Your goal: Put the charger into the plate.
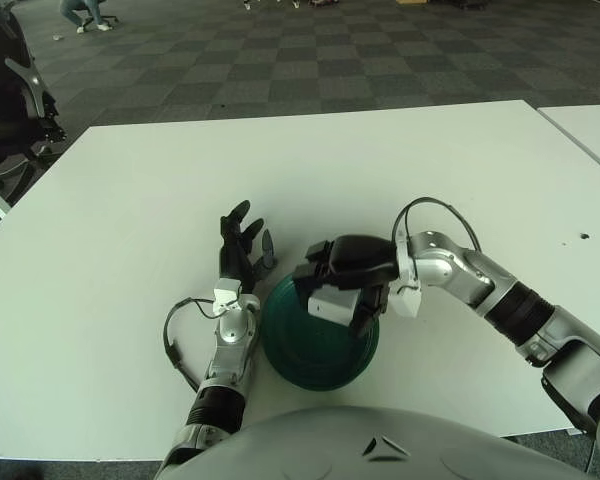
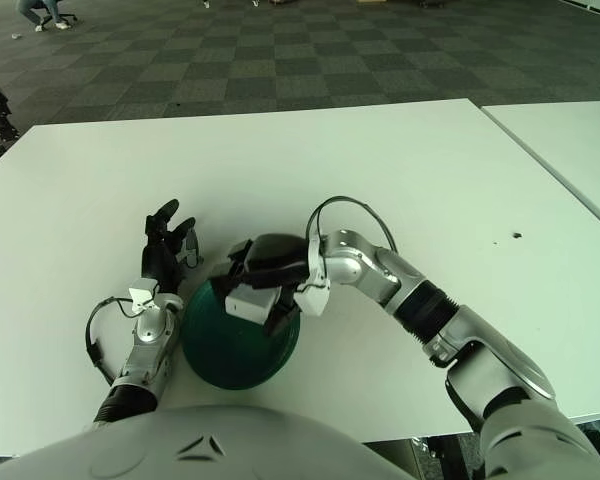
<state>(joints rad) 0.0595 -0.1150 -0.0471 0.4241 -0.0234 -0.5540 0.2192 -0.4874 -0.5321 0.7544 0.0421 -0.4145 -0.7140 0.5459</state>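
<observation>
Placing step: right hand [image 1: 345,280] holds the white charger [image 1: 332,301] in curled fingers [image 1: 365,318] over the far part of the green plate [image 1: 315,350] on the desk [image 1: 130,200]; left hand [image 1: 242,245] idle, fingers spread, left of plate; next move likely lower and release.

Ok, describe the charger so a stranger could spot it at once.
Start at the white table and find the dark green plate near its front edge. Just above the plate, the right hand grips the charger, a small white block. It is the only white item among the black fingers.
</observation>
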